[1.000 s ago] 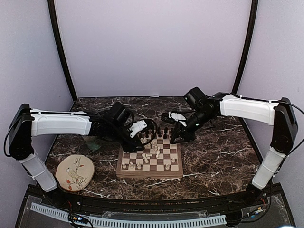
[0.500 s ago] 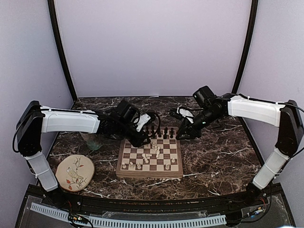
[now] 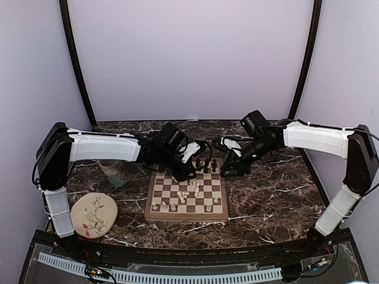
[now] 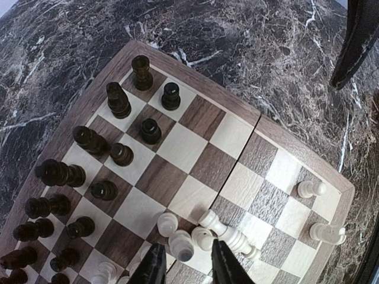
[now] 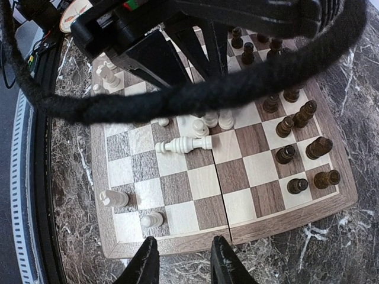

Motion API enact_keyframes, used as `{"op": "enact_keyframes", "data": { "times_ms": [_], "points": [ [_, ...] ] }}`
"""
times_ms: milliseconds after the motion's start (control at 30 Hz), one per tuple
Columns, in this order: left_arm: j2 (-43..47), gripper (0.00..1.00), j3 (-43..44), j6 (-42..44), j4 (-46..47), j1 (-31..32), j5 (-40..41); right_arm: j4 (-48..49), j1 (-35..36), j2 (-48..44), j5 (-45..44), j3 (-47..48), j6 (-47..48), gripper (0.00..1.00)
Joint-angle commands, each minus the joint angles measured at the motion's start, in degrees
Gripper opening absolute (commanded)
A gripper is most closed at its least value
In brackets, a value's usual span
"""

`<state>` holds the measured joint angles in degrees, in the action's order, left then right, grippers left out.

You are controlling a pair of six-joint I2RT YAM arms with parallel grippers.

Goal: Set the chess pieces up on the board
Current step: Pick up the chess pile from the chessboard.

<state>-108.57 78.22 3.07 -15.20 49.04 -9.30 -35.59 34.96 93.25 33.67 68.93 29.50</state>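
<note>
The left tool (image 4: 189, 267) hovers low over the middle of the board (image 4: 177, 145); its fingers (image 4: 155, 266) stand narrow, with only the board showing between them, so it holds nothing. Just ahead of the tips is a knot of white pieces (image 4: 177, 236); several stand touching or almost touching, and one tall piece (image 4: 228, 235) lies on its side beside them. I judge that the step in hand is to take one white piece out of this knot and carry it to its home square.

To do this well, I would choose a piece at the edge of the knot, not one in the centre; the narrow opening is good here, because wide fingers would push the neighbours. For the tall piece that lies flat, the fingers should close across its thin stem, not along its length; it must then be turned upright before it is set down. The descent should be straight and slow; a sideways move at this height could topple the standing ones.

The dark pieces (image 4: 118, 99) stand in two rows at the far side of the board; they seem to need no touch now. A few more white pieces are on the near rows.

The right tool (image 5: 182, 260) is also narrow and empty; it hangs at the board's right edge. The left arm's cable (image 5: 177, 100) passes close in front of it; I think it should keep clear until the left arm lifts away. The board lies on the marble bench (image 4: 266, 47).
</note>
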Motion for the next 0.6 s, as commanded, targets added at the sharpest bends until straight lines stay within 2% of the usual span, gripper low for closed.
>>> {"op": "enact_keyframes", "data": {
  "times_ms": [0, 367, 567],
  "points": [
    [-1.25, 0.28, 3.26, 2.28, -5.73, 0.26, 0.04, 1.4, -0.07, -0.77, 0.65, -0.31, -0.41, 0.3],
    [-3.05, 0.19, 4.84, 3.17, -8.29, 0.27, 2.01, 2.06, -0.26, -1.44, 0.29, -1.76, -0.27, 0.3],
    [-3.24, 0.18, 4.92, 2.89, -7.97, 0.27, 0.9, 2.04, -0.39, -1.42, 0.63, -1.54, -0.11, 0.3]
  ]
}}
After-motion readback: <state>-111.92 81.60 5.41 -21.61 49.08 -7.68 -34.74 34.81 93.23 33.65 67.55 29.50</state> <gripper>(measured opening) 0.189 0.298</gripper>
